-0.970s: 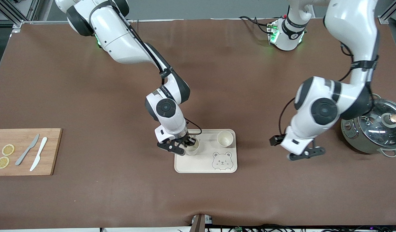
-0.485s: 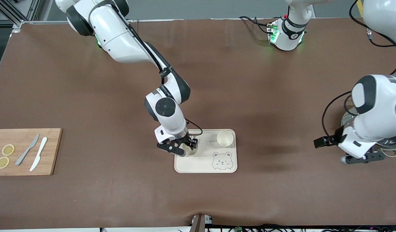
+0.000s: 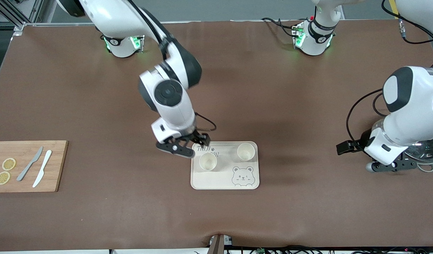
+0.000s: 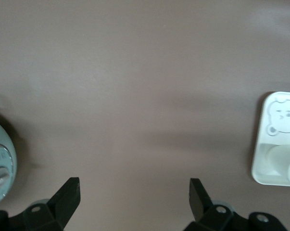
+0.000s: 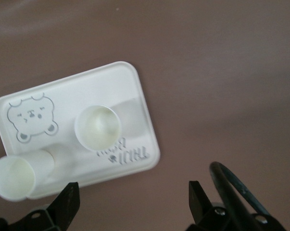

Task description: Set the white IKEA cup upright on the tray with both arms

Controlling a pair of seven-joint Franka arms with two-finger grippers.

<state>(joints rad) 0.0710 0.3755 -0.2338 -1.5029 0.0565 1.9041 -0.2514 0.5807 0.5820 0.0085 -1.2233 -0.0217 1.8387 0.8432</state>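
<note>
- Both cups stand upright on the tray [image 3: 223,183]: one cup [image 3: 208,162] toward the right arm's end, the second cup [image 3: 245,151] toward the left arm's end and a little farther from the front camera.
- You should expect these cups to be light and rigid with smooth walls. Judging by their look, a hard pinch could skid them or tip them.
- If you must re-grip, take one across the rim, one finger inside and one outside, or across the upper wall.
- Your right gripper [image 3: 188,147] hangs over the tray's edge by the lettering, fingers spread and empty, high above and beside the nearer cup, touching neither.
- The right arm reaches from its base with the wrist bent down toward the tray.
- Your left gripper [image 3: 391,165] waits well apart from the tray, fingers spread and empty, over the table beside the pot [image 3: 422,150].
</note>
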